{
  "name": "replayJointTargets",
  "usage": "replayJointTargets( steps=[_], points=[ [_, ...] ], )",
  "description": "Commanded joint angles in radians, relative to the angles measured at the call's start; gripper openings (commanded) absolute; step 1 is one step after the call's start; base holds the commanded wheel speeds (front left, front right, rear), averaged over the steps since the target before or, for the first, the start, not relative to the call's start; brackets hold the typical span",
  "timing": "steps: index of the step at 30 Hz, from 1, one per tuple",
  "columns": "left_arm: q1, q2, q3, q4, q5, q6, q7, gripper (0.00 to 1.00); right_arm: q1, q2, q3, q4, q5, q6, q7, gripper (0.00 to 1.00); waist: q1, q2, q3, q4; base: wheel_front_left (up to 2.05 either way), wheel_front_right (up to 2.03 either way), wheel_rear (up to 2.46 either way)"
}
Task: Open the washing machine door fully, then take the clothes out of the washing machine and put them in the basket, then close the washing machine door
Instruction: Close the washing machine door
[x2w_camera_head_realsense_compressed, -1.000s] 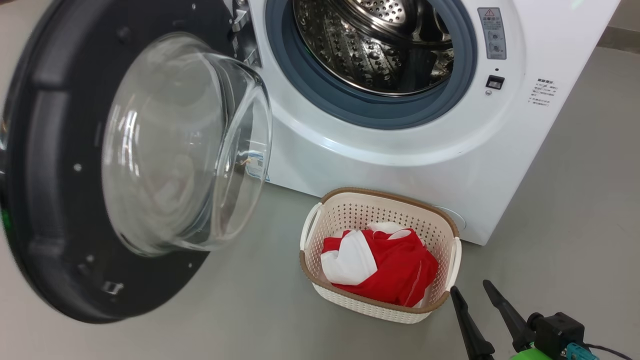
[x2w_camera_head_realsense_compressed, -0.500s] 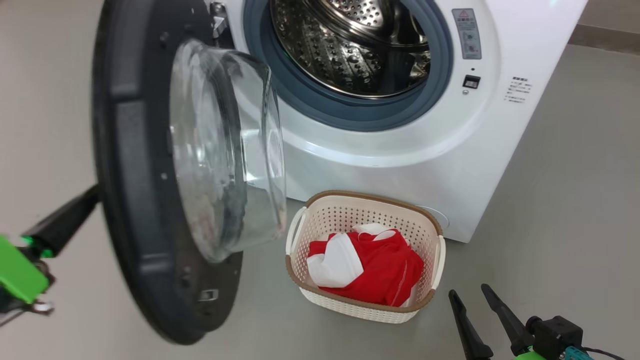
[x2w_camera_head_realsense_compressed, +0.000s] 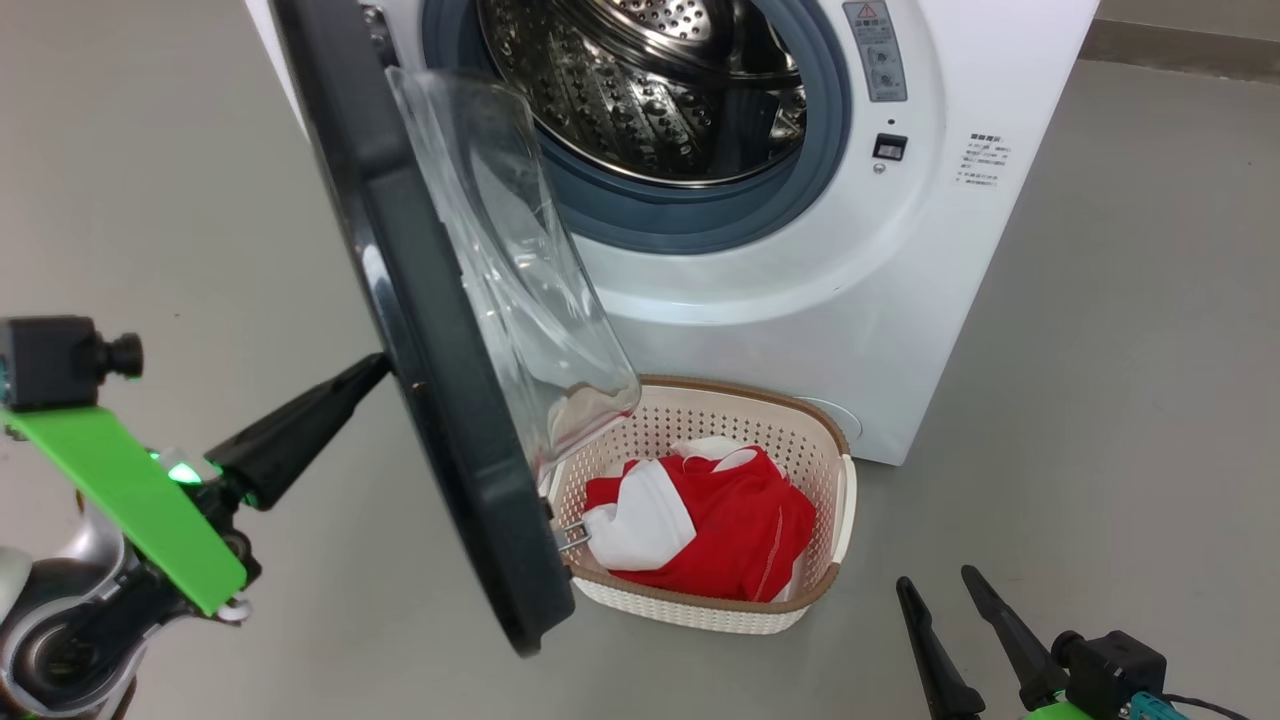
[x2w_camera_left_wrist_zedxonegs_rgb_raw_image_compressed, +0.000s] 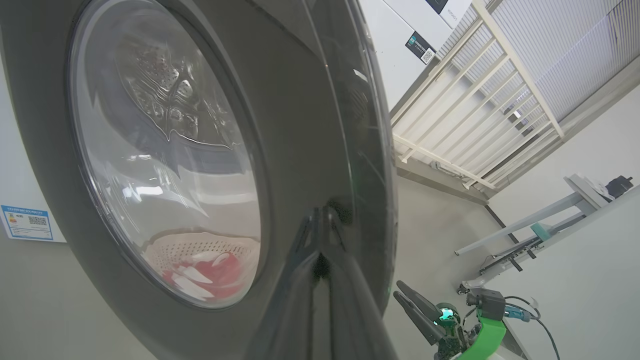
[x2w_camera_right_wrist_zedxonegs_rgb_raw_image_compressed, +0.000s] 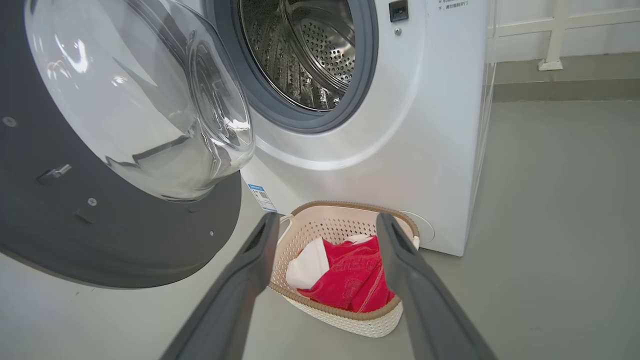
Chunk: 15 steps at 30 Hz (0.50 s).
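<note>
The washing machine (x2w_camera_head_realsense_compressed: 900, 320) stands with its steel drum (x2w_camera_head_realsense_compressed: 650, 90) bare. The washing machine door (x2w_camera_head_realsense_compressed: 440, 400) is half swung, edge-on in the head view, its glass bowl (x2w_camera_right_wrist_zedxonegs_rgb_raw_image_compressed: 140, 100) bulging toward the drum. My left gripper (x2w_camera_head_realsense_compressed: 375, 368) is shut, its tip pressed on the door's glossy outer rim (x2w_camera_left_wrist_zedxonegs_rgb_raw_image_compressed: 310, 150). The red and white clothes (x2w_camera_head_realsense_compressed: 720, 530) lie in the basket (x2w_camera_head_realsense_compressed: 700, 612) on the floor in front of the machine, partly behind the door's lower edge. My right gripper (x2w_camera_head_realsense_compressed: 937, 580) is open and holds nothing, in the air over the floor right of the basket (x2w_camera_right_wrist_zedxonegs_rgb_raw_image_compressed: 345, 315).
Grey floor (x2w_camera_head_realsense_compressed: 1100, 450) spreads right of the machine and left of the door. A white railing (x2w_camera_left_wrist_zedxonegs_rgb_raw_image_compressed: 475, 100) and a grey table frame (x2w_camera_left_wrist_zedxonegs_rgb_raw_image_compressed: 550, 215) stand farther off behind my right arm. A blue label sticker (x2w_camera_right_wrist_zedxonegs_rgb_raw_image_compressed: 261, 197) sits low on the machine's front.
The door has swung from wide open toward the machine, now edge-on, with my shut left gripper behind it on its outer face. The head camera has shifted. The right gripper stays put.
</note>
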Motion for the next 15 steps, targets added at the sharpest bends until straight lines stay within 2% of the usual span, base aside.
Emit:
replayJointTargets(
  steps=[1,7,15],
  points=[
    [-0.043,0.047,0.045,-0.014,0.007,-0.007,-0.011,0.00,-0.017,-0.006,0.020,-0.026,-0.002,0.007,-0.007,1.00,0.0000,0.0000,-0.001,-0.002,0.00,0.00,0.00],
    [0.003,0.055,0.047,0.025,0.003,-0.007,-0.066,0.00,-0.009,-0.003,0.013,-0.029,-0.004,0.007,-0.007,1.00,0.0000,0.0000,-0.005,0.006,0.00,0.00,0.00],
    [0.131,0.028,0.048,0.115,0.001,-0.007,-0.188,0.00,-0.014,-0.004,0.022,-0.023,-0.002,0.007,-0.007,1.00,0.0000,0.0000,-0.025,0.023,0.00,0.00,0.00]
  ],
)
